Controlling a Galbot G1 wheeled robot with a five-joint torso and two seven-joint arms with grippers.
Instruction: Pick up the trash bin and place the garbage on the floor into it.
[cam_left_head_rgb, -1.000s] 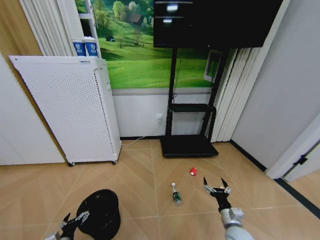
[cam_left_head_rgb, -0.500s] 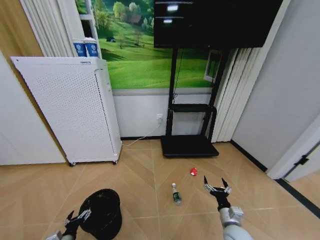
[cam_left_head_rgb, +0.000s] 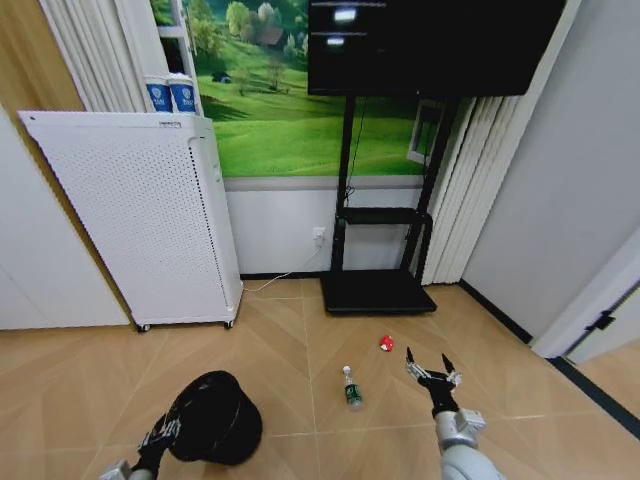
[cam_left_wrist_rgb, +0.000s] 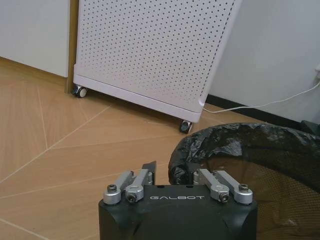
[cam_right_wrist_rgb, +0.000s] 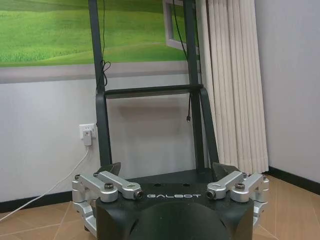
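- Head view: pinching the rim of the bin (cam_left_head_rgb: 215, 418) with the left gripper (cam_left_head_rgb: 160, 435) at 7 o'clock on the floor, the bin leaning rather than standing upright.
- Hovering the right gripper (cam_left_head_rgb: 430, 375) at 5 o'clock, jaws spread wide and holding nothing.
- Lying near that gripper: the bottle (cam_left_head_rgb: 351, 390) at its 9 o'clock, a red piece (cam_left_head_rgb: 386, 343) at its 11 o'clock, both well apart from the bin.
- Judging the step as gripping the bin: closing the left gripper on the rim, not lifting yet.
- Making out just one red piece; left arm cut off at the lower edge.
- Left wrist view: closing narrow on the bin (cam_left_wrist_rgb: 240, 145) with the left gripper (cam_left_wrist_rgb: 170, 172), black liner bunched between the jaws.
- Seating deeper would probably help, so that plastic rim and not only liner is taking the load.
- Keeping the fingertips in view; bin base cut off; cabinet (cam_left_wrist_rgb: 150, 50) standing at 12 o'clock.
- Right wrist view: holding the right gripper (cam_right_wrist_rgb: 167, 170) wide and empty, facing the stand (cam_right_wrist_rgb: 150, 92) at 12 o'clock, floor below hidden by the gripper body.
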